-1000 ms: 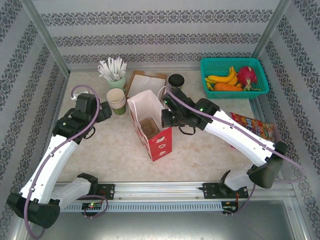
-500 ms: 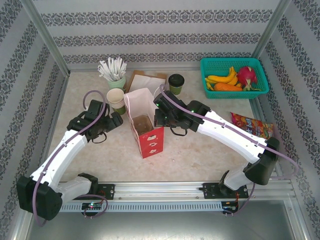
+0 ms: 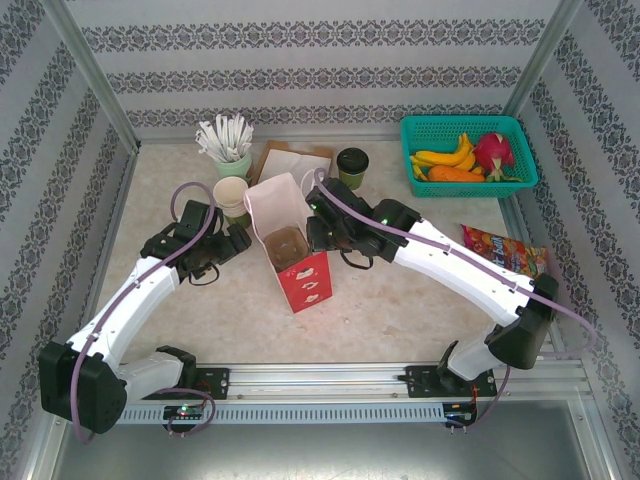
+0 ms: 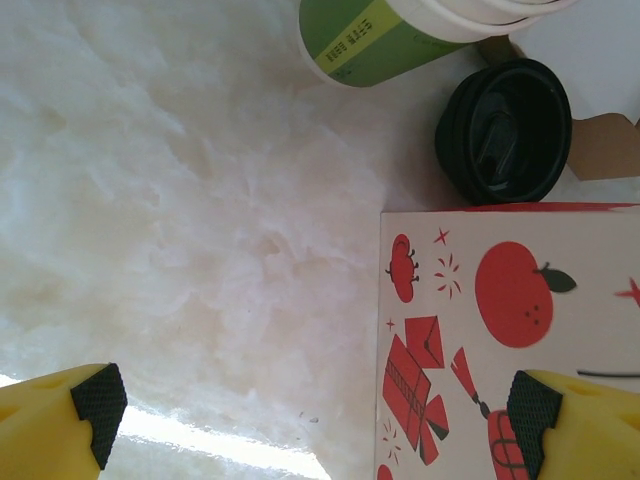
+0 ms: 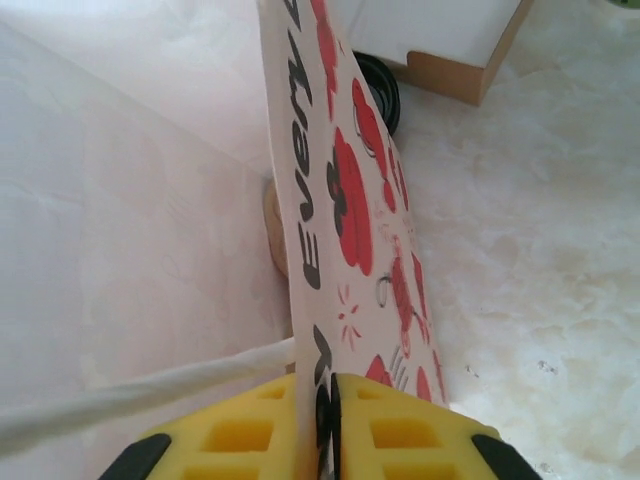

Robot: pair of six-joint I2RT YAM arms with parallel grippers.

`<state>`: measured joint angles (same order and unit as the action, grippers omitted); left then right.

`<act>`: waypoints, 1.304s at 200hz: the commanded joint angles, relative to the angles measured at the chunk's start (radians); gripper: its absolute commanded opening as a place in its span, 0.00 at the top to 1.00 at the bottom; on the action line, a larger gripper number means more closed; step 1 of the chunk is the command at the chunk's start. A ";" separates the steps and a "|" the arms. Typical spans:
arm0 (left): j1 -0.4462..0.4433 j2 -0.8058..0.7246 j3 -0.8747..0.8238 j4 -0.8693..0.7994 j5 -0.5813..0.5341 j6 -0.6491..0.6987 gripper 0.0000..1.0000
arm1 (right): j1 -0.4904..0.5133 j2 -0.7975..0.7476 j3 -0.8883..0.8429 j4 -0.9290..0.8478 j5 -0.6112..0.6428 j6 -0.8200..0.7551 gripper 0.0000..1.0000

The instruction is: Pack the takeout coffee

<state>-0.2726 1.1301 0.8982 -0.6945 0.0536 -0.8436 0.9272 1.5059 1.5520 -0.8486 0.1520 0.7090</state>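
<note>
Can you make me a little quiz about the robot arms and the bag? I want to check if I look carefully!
1. True or false: the right gripper has a wall of the paper bag between its jaws.
2. Where is the coffee cup with the black lid? A) inside the bag B) on the table, outside the bag C) in a gripper
3. Fill in: the jaws of the left gripper stand ____.
Key: 1 true; 2 B; 3 open.

Left tool (image 4: 310, 405) spread wide; right tool (image 5: 318, 405) slightly open and opening; both arms angled inward
</note>
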 commanded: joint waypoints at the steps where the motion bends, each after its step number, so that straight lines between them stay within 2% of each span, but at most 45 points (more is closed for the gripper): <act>1: 0.010 -0.003 -0.002 0.012 0.012 -0.022 0.00 | 0.002 -0.004 0.044 -0.026 0.037 -0.070 0.75; 36: 0.009 -0.007 0.007 0.007 -0.009 -0.019 0.00 | 0.002 -0.047 0.060 -0.050 0.000 -0.174 0.38; 53: 0.009 -0.016 0.012 0.007 -0.035 -0.006 0.00 | 0.002 -0.091 0.054 -0.042 0.013 -0.234 0.30; 60: 0.009 -0.023 0.012 0.007 -0.047 0.003 0.00 | 0.002 -0.115 0.042 -0.029 0.036 -0.254 0.22; 62: 0.009 -0.024 0.010 0.007 -0.050 0.007 0.00 | 0.002 -0.122 0.038 -0.025 0.042 -0.258 0.18; 65: 0.009 -0.026 0.012 0.009 -0.053 0.013 0.00 | 0.002 -0.133 0.031 -0.017 0.050 -0.264 0.05; 68: 0.010 -0.031 0.013 0.010 -0.057 0.018 0.00 | 0.002 -0.143 0.024 -0.009 0.058 -0.273 0.02; 107: 0.010 -0.071 0.025 0.019 -0.113 0.077 0.00 | -0.003 -0.240 0.003 0.035 0.120 -0.356 0.02; 148: 0.010 -0.077 0.050 0.022 -0.141 0.097 0.00 | -0.016 -0.302 -0.051 0.082 0.268 -0.376 0.02; 164: 0.009 -0.072 0.054 0.026 -0.158 0.075 0.00 | -0.058 -0.308 -0.079 0.098 0.284 -0.372 0.02; 189: 0.009 -0.063 0.049 0.044 -0.191 0.045 0.00 | -0.149 -0.324 -0.168 0.208 0.200 -0.364 0.02; 216: 0.010 -0.039 0.053 0.060 -0.214 0.021 0.00 | -0.223 -0.302 -0.267 0.358 0.314 -0.284 0.02; 224: 0.010 -0.026 0.057 0.060 -0.220 0.015 0.00 | -0.281 -0.286 -0.284 0.377 0.264 -0.219 0.02; 242: 0.010 0.002 0.074 0.061 -0.216 0.014 0.00 | -0.447 -0.216 -0.300 0.403 0.016 -0.096 0.02; 261: 0.010 0.024 0.080 0.091 -0.175 0.043 0.00 | -0.548 -0.095 -0.270 0.418 -0.155 -0.124 0.02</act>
<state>-0.2726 1.1313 0.9394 -0.6567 -0.1337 -0.8093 0.4763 1.2995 1.2724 -0.5064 0.2295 0.5144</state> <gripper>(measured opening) 0.994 0.979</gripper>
